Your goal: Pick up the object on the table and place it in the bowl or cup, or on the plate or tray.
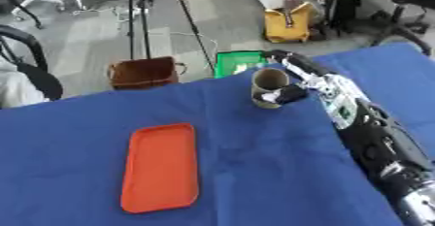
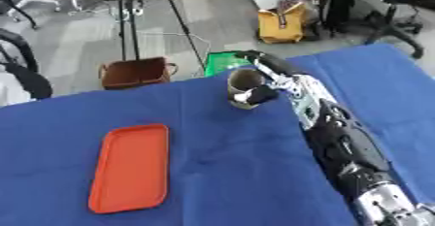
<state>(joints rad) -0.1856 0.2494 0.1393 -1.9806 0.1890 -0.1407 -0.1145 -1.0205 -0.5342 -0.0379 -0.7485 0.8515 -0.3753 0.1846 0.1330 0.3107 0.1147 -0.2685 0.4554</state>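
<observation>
One right robot hand [image 1: 289, 94] open against brown cup [image 1: 270, 87] at far worktop [image 1: 255, 171] edge, not gripping it; orange tray [image 1: 161, 167] well apart.

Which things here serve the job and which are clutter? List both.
Job: brown cup, not held by the open right hand; orange tray; blue tablecloth.
Clutter: brown basket, green crate, yellow bag, tripod, all on the floor.
</observation>
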